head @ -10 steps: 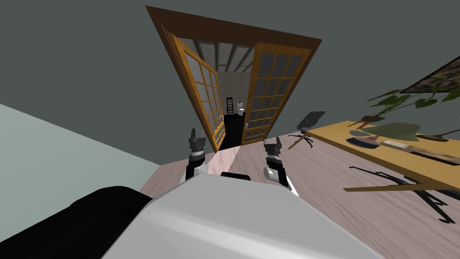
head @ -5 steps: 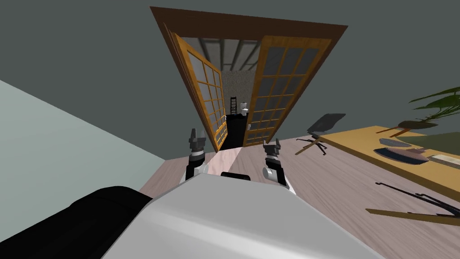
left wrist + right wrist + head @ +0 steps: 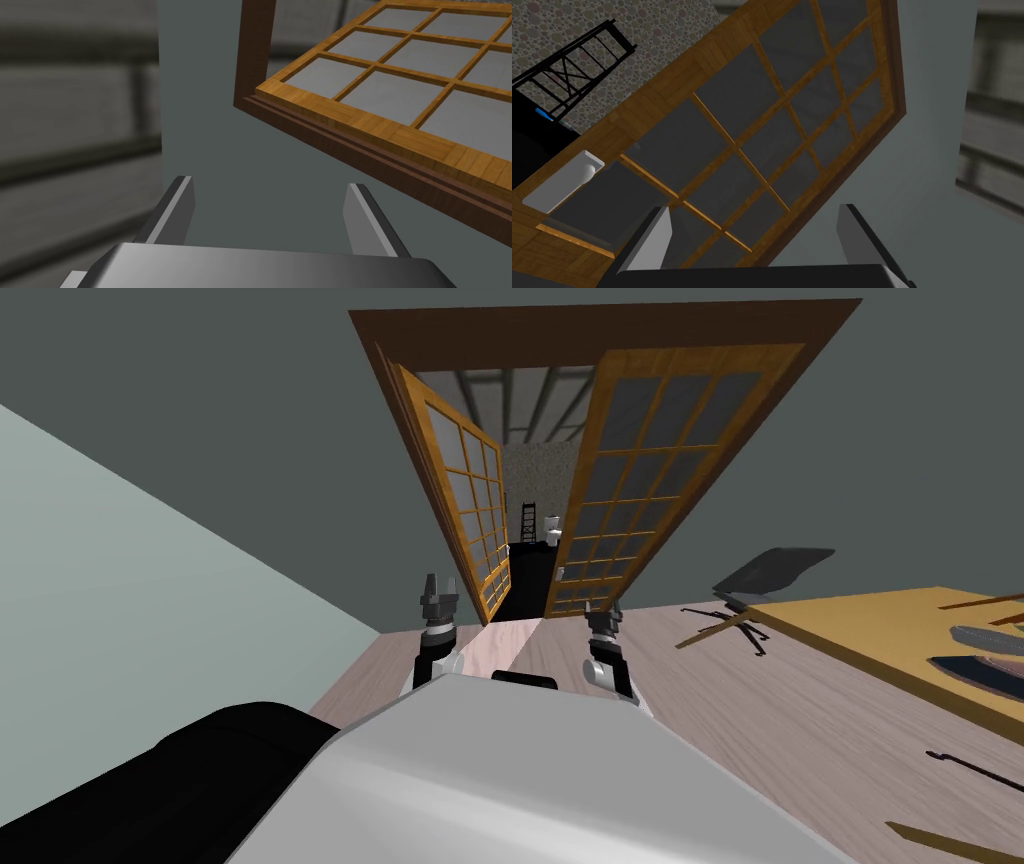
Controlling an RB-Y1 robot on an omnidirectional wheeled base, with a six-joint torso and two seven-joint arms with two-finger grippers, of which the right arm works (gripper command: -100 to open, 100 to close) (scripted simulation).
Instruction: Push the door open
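Facing you across the wooden floor (image 3: 760,708) is the door (image 3: 585,548): two wooden leaves with grids of grey panes, hung in a dark brown frame (image 3: 600,323) in a dark grey wall (image 3: 200,378). The left leaf (image 3: 462,503) is swung partway open, away from you. The right leaf (image 3: 640,478) lies close to the line of the frame, and you cannot tell whether it is fully shut.

Through the gap between them you see a pebbled far wall (image 3: 535,473), a black ladder (image 3: 529,523) against it, and a black area low down.

Your left gripper (image 3: 438,593) is raised near the bottom corner of the left leaf, apart from it, with its fingers spread wide and holding nothing. In its wrist view they point at bare grey wall beside the frame. Your right gripper (image 3: 604,618) hangs just in front of the right leaf's lower edge, also spread wide and holding nothing; whether it touches the leaf cannot be told. Its wrist view shows that leaf's panes and a white handle (image 3: 562,181) at the edge nearest the gap.

To the right stand a dark chair (image 3: 770,573) and a yellow table (image 3: 880,633).
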